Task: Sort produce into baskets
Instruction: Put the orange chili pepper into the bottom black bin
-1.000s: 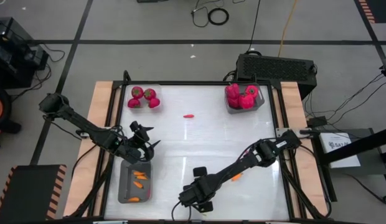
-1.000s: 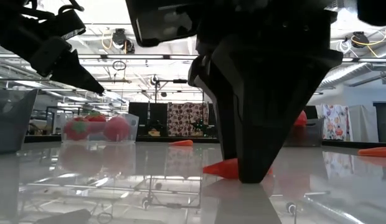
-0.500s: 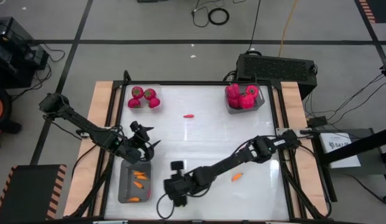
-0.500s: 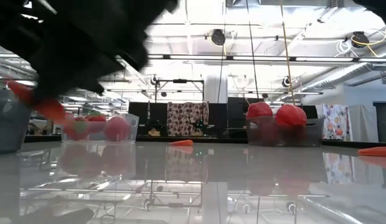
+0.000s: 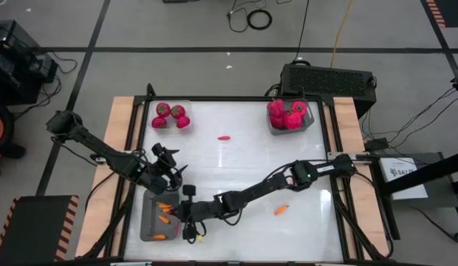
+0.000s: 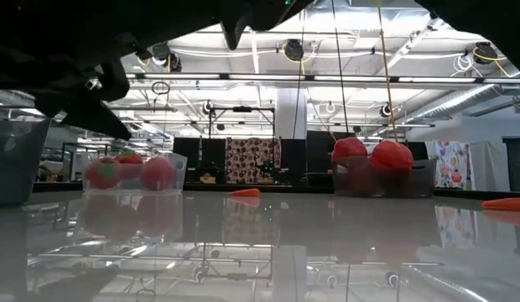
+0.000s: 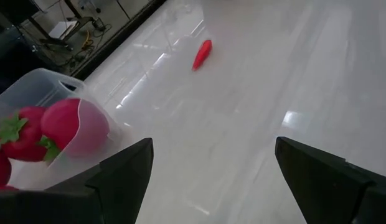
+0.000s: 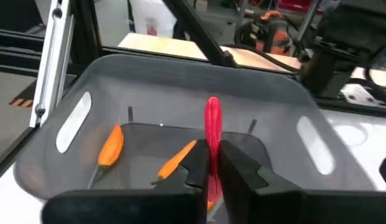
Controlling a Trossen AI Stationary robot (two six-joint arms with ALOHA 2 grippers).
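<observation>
Reaching across the counter (image 5: 244, 166) in the high view, the right gripper (image 5: 186, 216) hangs at the grey basket (image 5: 159, 216) holding orange chillies (image 5: 165, 209). The left gripper (image 5: 172, 168), fingers apart, hovers just beyond that basket. In the right wrist view, its fingers (image 8: 194, 168) pinch a red chilli (image 8: 212, 134) upright above the basket (image 8: 75, 118).

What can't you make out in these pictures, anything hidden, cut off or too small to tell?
- High view: the red chilli in the right gripper is mostly hidden by the arm; only the right wrist view shows the red chilli clearly.
- High view: the count of peppers in the far right basket is too small to tell.
- Low view: the near left basket is cut by the edge, contents unseen.
</observation>
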